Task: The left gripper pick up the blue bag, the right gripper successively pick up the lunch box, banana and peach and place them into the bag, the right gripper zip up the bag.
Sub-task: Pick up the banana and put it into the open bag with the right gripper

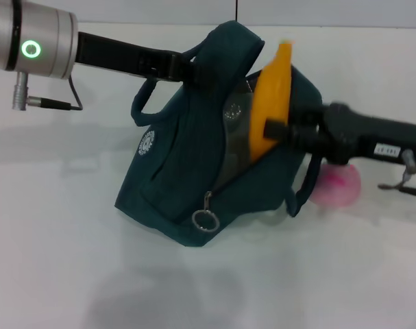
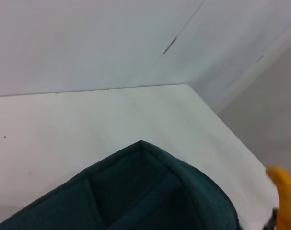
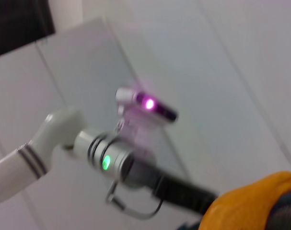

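Observation:
The blue bag [image 1: 187,171] hangs tilted over the white table, its fabric beside the mouth pinched in my left gripper [image 1: 188,69], which is shut on it. The bag's mouth gapes and shows silver lining [image 1: 234,147]. Its zipper ring pull [image 1: 204,219] dangles at the front. My right gripper [image 1: 271,128] is shut on the banana [image 1: 272,89] and holds it nearly upright, its lower end in the bag's mouth. The peach [image 1: 339,186] lies on the table to the right, behind my right arm. The lunch box is in the bag. The left wrist view shows the bag's fabric [image 2: 150,191] and the banana's tip [image 2: 286,194].
The white table [image 1: 70,260] spreads around the bag. My left arm's silver wrist with its green ring [image 1: 31,49] is at the far left. The right wrist view shows that wrist [image 3: 107,162] and the banana [image 3: 253,203].

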`<act>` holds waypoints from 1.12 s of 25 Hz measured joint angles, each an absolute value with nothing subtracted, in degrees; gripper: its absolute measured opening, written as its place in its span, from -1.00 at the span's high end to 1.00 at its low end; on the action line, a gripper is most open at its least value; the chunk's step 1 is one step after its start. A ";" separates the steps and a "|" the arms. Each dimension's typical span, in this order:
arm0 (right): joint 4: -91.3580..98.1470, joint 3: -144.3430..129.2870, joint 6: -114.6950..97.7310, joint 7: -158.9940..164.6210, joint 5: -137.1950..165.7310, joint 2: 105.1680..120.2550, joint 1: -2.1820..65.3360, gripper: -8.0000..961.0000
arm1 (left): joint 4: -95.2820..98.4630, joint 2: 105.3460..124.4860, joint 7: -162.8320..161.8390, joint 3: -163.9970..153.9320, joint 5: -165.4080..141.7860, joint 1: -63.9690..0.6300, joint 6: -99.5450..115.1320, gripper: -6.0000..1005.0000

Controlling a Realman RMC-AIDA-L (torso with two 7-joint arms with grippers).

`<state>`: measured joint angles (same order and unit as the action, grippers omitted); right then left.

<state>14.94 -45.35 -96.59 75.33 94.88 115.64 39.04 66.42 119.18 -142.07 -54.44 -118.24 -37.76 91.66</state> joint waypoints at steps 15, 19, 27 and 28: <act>20.14 -52.74 -101.99 95.33 93.63 115.26 37.18 0.06 | 66.35 119.26 -142.12 -54.68 -118.19 -37.70 91.68 0.88; 22.99 -52.75 -101.60 97.92 93.81 115.14 35.51 0.06 | 66.31 119.27 -142.12 -54.71 -118.12 -37.71 91.67 0.88; 24.19 -52.71 -98.97 102.34 93.62 113.52 34.60 0.06 | 66.26 119.27 -142.54 -54.67 -117.10 -37.78 92.54 0.88; 24.35 -52.74 -98.72 102.98 93.70 113.35 34.75 0.06 | 66.26 119.27 -142.54 -54.68 -117.06 -37.82 92.72 0.88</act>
<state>24.35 -52.75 -98.72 102.98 93.70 113.35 34.75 66.26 119.27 -142.54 -54.68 -117.06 -37.82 92.72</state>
